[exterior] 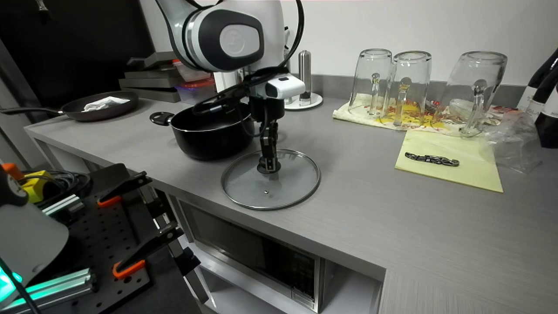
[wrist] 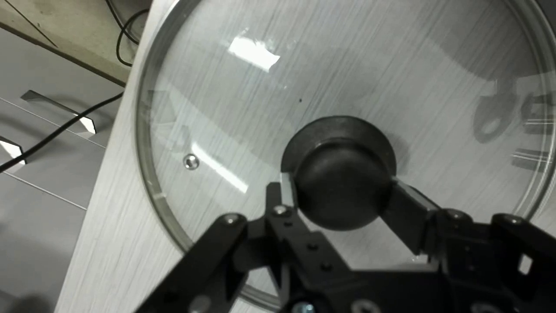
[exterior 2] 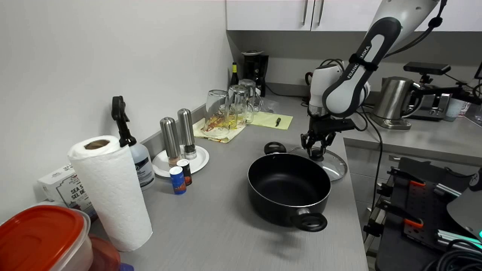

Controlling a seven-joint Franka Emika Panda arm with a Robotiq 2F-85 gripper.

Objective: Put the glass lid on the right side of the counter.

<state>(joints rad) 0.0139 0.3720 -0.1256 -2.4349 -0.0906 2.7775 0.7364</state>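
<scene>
In an exterior view the black pot [exterior: 211, 138] stands at left; beside it, the gripper [exterior: 269, 166] pinches the knob [wrist: 345, 187] of the glass lid [exterior: 279, 187], apparently resting on the counter [exterior: 370, 205]; grasp looks done, only release and backing away likely remain

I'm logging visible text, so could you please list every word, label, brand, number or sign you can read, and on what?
"FRANK": on the arm, below a black strap.
"MIKA": on the arm, above the strap.
"SEA S": on the box, cut off by the paper roll.
"SEL DE": on the box, cut off likewise.
Too small or blurred to read: spray bottle label, blue shaker, black shaker, microwave panel, dark bottles.
</scene>
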